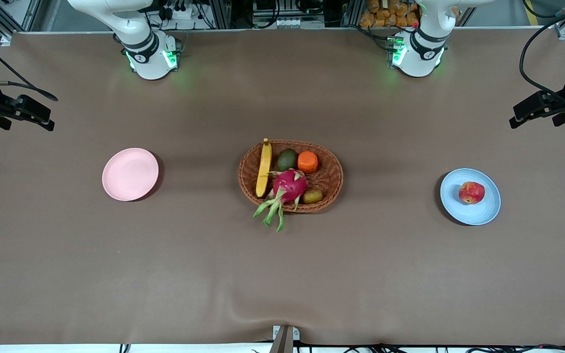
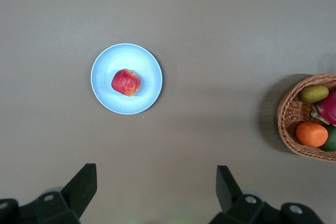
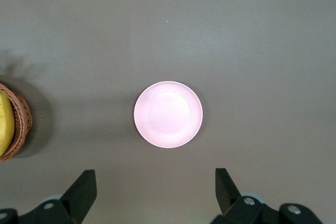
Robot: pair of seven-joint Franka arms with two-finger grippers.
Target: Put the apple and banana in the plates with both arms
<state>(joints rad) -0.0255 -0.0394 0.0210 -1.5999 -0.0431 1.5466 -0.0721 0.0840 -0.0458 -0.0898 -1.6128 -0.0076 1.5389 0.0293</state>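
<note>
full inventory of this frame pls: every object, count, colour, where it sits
apple: 1, red-yellow, on the blue plate
blue plate: 1, pale blue, toward the left arm's end
pink plate: 1, pale pink, bare, toward the right arm's end
basket: 1, brown woven, mid-table
banana: 1, yellow, in basket
dragon fruit: 1, pink, in basket
orange fruit: 1, in basket
green fruits: 2, in basket
left gripper: open, high over the table near the blue plate
right gripper: open, high over the table near the pink plate

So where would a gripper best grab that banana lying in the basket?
Probably around the middle of the banana, coming straight down from above. It lies lengthwise along the basket rim, so fingers closing across its narrow width fit best, clear of the avocado beside it.
</note>
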